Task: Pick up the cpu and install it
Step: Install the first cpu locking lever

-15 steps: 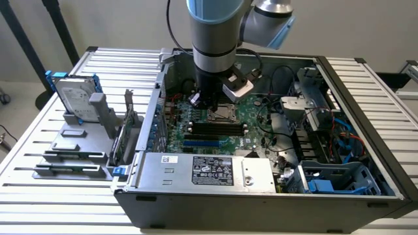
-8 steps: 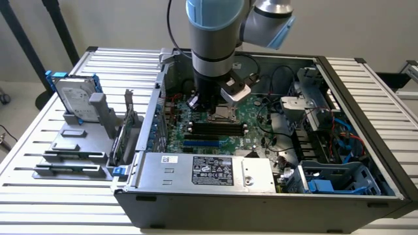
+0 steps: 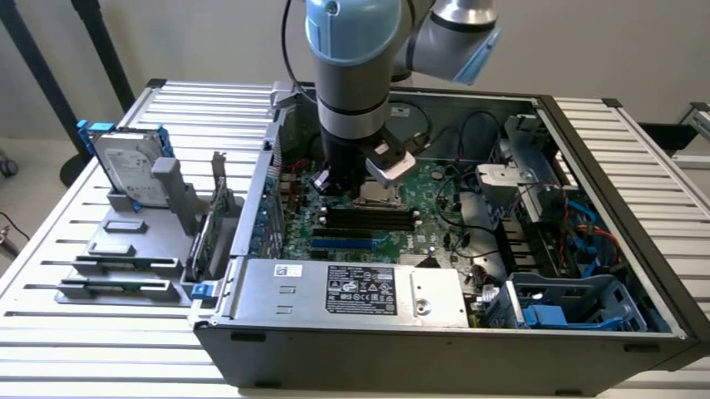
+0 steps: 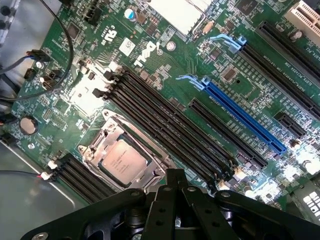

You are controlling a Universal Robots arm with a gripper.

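While cpu (image 4: 121, 161) lies in socket (image 4: 95, 150) beside RAM slots (image 4: 165, 125), gripper (image 4: 175, 175) hovers just above, jaws closed, apparently empty. Chip light, rigid, fragile underneath; grasp by edges.

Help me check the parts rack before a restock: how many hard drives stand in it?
1. A single hard drive stands upright in its blue frame at the rack's far end, on the exterior view's left beside the computer case. Others may be hidden.
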